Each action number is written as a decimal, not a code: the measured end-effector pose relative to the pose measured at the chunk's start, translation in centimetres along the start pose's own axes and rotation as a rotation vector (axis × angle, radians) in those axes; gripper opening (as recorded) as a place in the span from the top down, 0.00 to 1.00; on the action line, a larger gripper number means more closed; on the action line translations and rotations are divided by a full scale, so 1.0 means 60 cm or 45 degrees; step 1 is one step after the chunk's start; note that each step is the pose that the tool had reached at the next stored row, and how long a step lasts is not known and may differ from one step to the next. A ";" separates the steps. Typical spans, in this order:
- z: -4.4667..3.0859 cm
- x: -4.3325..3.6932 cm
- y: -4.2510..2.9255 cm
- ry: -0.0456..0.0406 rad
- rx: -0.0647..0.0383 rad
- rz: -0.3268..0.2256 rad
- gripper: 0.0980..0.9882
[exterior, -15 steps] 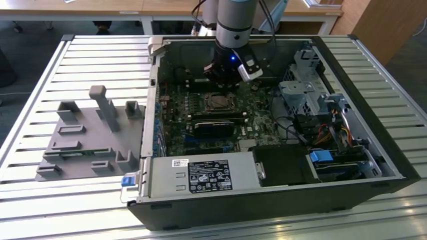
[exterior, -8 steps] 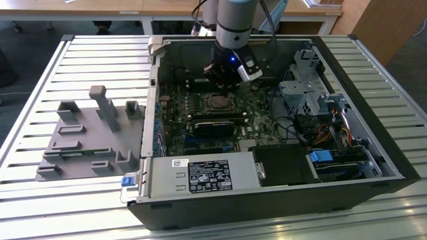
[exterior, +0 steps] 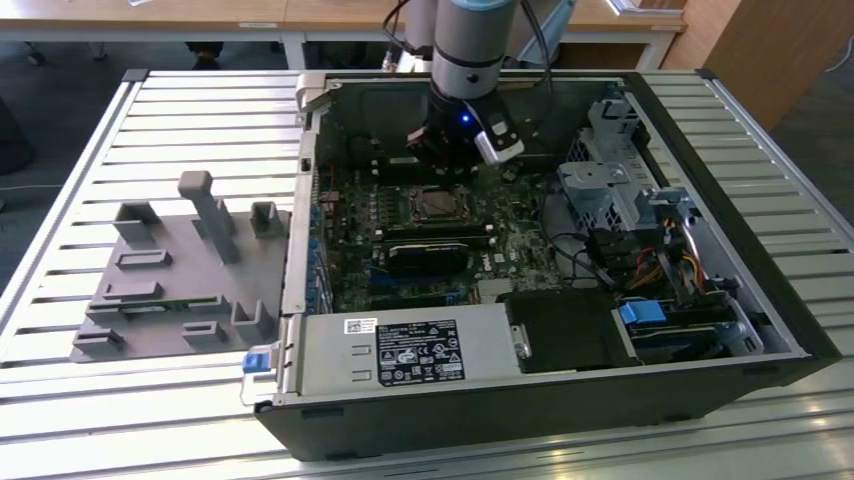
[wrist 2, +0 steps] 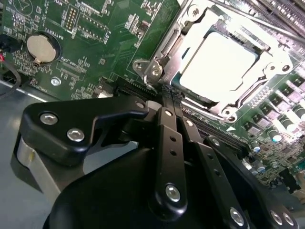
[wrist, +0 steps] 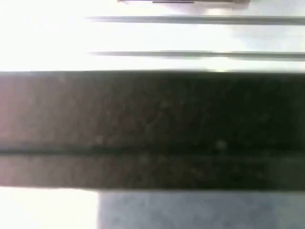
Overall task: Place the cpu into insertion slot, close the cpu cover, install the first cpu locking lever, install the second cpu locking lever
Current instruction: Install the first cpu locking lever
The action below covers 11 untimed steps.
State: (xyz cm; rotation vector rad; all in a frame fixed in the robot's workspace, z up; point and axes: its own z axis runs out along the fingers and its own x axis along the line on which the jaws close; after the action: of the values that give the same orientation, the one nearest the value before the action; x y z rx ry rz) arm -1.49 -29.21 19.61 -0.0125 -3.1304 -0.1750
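Hand: the hand (wrist 2: 167, 102) hangs just beside the socket's corner; its fingers are closed together and hold nothing.
CPU: the cpu (wrist 2: 217, 64) lies flat in the insertion slot (exterior: 437, 205), mid-motherboard.
Cover: the cpu cover (wrist 2: 190, 21) frames the chip; it seems down.
Advice: press the locking lever (wrist 2: 164, 47) slowly and sideways under its hook.

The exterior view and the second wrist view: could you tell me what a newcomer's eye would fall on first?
In the exterior view, the open computer case on the slatted table stands out, with the arm's gripper lowered inside over the green board. In the second wrist view, the bright cpu sits in the insertion slot, framed by the cpu cover, the shut gripper right at its edge.
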 end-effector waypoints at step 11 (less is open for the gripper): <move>-0.022 0.000 0.001 0.001 0.002 0.001 0.98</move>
State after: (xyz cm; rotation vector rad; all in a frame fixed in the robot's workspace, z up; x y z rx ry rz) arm -1.48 -29.33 20.95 -0.0133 -3.1300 -0.1729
